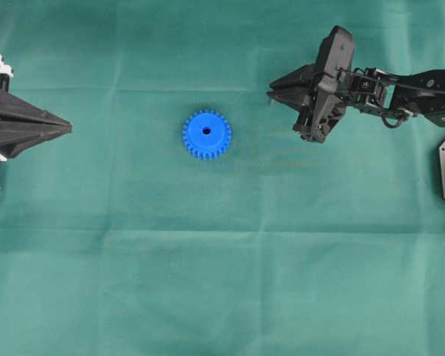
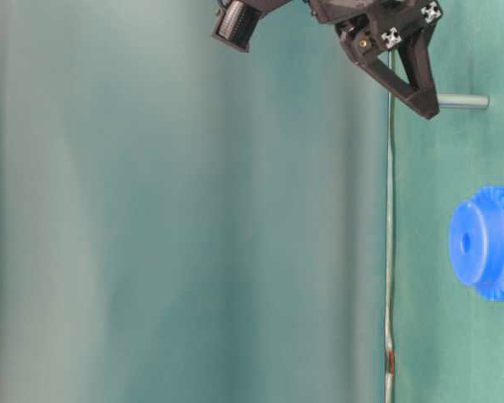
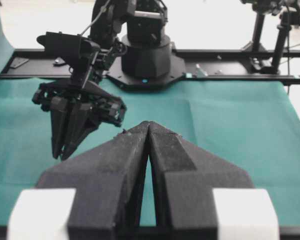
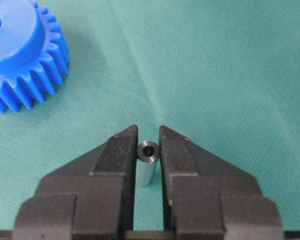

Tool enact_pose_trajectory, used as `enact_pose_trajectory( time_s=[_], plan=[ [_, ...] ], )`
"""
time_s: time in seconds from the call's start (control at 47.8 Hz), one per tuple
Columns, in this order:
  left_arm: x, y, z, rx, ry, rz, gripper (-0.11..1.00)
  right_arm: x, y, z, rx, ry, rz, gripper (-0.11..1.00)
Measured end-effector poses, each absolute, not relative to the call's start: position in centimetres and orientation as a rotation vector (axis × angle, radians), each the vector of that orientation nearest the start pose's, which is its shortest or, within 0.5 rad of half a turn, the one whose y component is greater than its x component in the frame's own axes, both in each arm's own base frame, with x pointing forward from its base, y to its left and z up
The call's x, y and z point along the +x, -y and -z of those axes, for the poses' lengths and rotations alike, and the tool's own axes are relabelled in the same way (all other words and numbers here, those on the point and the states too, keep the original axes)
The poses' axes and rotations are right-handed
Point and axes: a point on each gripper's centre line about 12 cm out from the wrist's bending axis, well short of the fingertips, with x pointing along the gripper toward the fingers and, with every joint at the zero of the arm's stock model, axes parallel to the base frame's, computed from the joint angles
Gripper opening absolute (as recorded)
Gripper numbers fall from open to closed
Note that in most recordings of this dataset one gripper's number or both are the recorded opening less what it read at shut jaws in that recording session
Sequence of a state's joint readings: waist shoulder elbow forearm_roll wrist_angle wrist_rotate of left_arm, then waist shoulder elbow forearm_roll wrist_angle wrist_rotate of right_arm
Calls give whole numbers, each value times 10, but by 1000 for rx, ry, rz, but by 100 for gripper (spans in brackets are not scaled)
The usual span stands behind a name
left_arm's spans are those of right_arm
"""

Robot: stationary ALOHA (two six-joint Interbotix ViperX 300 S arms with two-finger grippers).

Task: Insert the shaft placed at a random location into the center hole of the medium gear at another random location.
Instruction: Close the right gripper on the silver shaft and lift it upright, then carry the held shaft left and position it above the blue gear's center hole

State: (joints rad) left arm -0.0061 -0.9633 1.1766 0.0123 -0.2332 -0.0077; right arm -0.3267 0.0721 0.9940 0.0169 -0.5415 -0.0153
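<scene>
covering the whole table, a creased green cloth [image 1: 297, 282], pale backdrop [image 2: 176, 235] behind

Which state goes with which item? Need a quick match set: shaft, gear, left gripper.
Items:
1. shaft
2. medium gear
3. left gripper

States:
A. shut, holding nothing, at the left edge of the overhead view
B. lying flat on the green cloth, center hole empty
C. upright between the jaws of the right gripper

Pairs: 1-C, 2-B, 3-A
</scene>
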Motion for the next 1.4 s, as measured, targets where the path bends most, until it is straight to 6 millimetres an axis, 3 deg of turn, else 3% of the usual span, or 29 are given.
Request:
enact_pose_trajectory(
  time_s=[0.377, 0.649, 0.817, 1.403],
  plan=[
    [199, 2, -285, 1, 12, 9, 0, 311, 107, -105, 83, -522, 327, 13],
    [199, 2, -285, 3, 11, 9, 0, 312, 106, -150, 79, -481, 327, 13],
    [199, 2, -285, 1, 8, 9, 0, 309, 105, -164, 76, -467, 326, 13],
    [199, 2, -285, 3, 6, 9, 0, 309, 102, -165, 76, -472, 316, 13]
  ],
)
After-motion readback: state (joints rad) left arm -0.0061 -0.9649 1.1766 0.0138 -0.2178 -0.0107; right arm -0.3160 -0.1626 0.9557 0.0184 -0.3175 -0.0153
